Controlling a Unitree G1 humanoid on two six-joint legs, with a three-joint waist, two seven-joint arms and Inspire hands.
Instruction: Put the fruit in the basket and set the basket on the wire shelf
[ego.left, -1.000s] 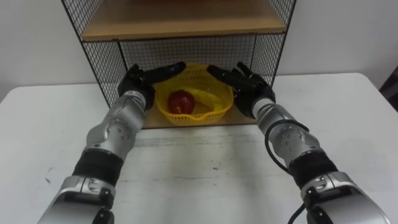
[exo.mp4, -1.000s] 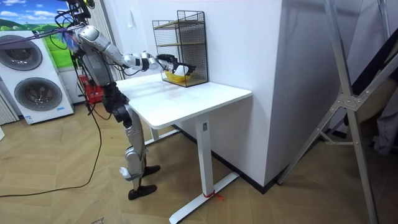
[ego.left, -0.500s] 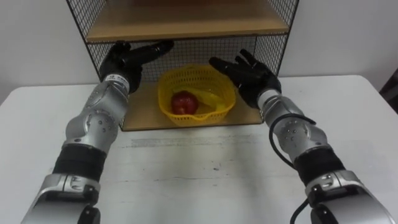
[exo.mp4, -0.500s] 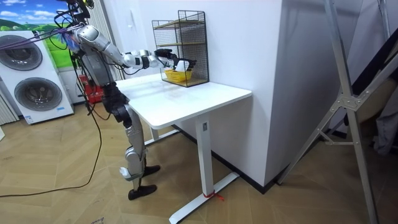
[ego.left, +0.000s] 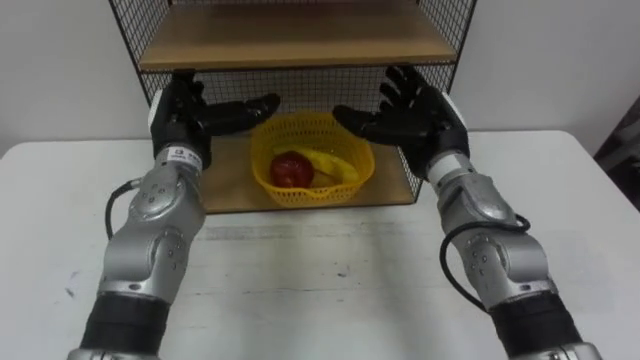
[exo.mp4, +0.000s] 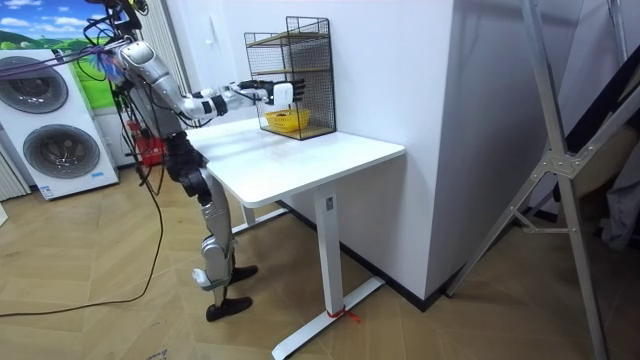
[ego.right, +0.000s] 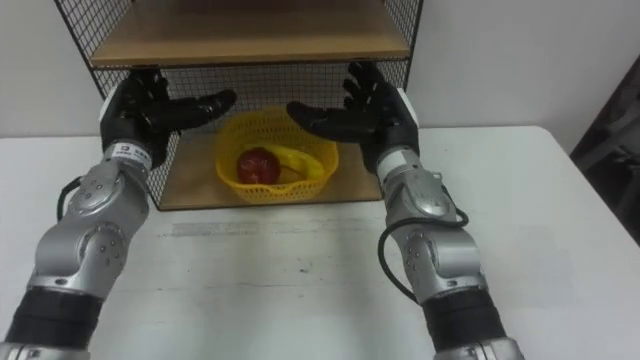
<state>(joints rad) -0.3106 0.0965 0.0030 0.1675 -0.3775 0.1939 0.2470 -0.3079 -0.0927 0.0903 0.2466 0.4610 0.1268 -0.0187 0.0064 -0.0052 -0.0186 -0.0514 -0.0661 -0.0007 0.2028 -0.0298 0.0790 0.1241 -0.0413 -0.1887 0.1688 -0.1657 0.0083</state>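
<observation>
Standing at the near edge of the white surface, smooth and flat, and reaching both arms toward its far edge. Facing the wire shelf there: thin black mesh on the sides and back, plain wooden boards for the levels, open at the front.

Holding the left hand up before the shelf's left front corner and the right hand up before its right front corner. Keeping both spread wide, fingers straight, palms turned inward, gripping nothing and apparently touching nothing.

Looking between them at the basket, already resting on the shelf's bottom board near its front edge: round, shallow, yellow plastic with an open lattice wall. Carrying inside it the apple, red, round and glossy, toward the left. Carrying also the banana, yellow and curved, lying just beside the apple on the right.

Judging the task as good as done, with only clearing the arms remaining. Risking a finger snagging in the mesh or knocking a shelf wall on pulling back, likely shifting the light shelf on the slick surface. Risking too a thumb brushing the basket's rim, sliding the light plastic off the board's front edge and spilling the apple, apt to roll.
</observation>
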